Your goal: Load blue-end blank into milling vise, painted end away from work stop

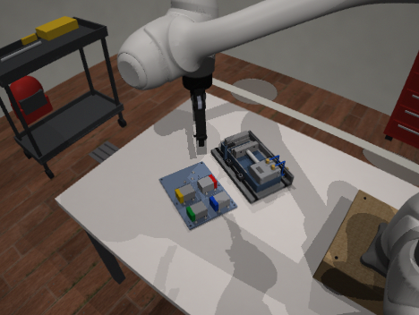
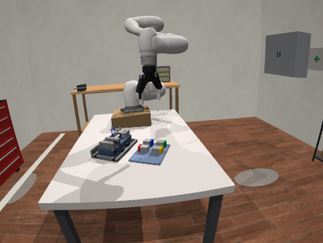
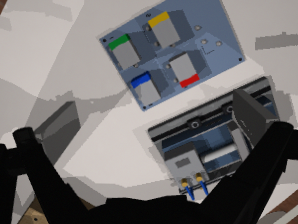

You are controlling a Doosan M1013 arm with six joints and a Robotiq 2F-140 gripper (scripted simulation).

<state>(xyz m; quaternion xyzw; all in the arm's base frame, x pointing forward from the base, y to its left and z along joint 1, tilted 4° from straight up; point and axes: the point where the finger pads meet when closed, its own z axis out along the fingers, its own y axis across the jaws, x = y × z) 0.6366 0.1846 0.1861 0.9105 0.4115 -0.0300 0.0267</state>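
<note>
The gripper (image 2: 149,90) hangs high above the table (image 1: 134,210), fingers spread wide and holding nothing. In the top view it shows edge-on over the table's far side, well above the vise and the plate.

The infeed plate (image 1: 174,188), a flat blue-grey sheet, lies near the middle of the table, closer to the long edge that faces the black cart (image 1: 58,85). Four grey blanks rest on it in a two-by-two group, each apart from the others and inside the plate's edges. The blank with the blue end (image 1: 219,200) sits in the plate's corner nearest the vise, on the side toward the robot's base, its painted end facing the green-ended one. The blank with the red end (image 1: 207,183) also lies on the vise side, farther from the base. The blank with the yellow end (image 1: 185,193) and the blank with the green end (image 1: 197,210) fill the two places on the side away from the vise.

The milling vise (image 1: 253,166) stands on its raised plate just beside the infeed plate, not touching it, toward the table's far long edge. Blue hoses show at the end block nearer the robot's base. The slot between the jaws holds no blank.

In the wrist view the plate and the vise lie far below the dark fingers.
</note>
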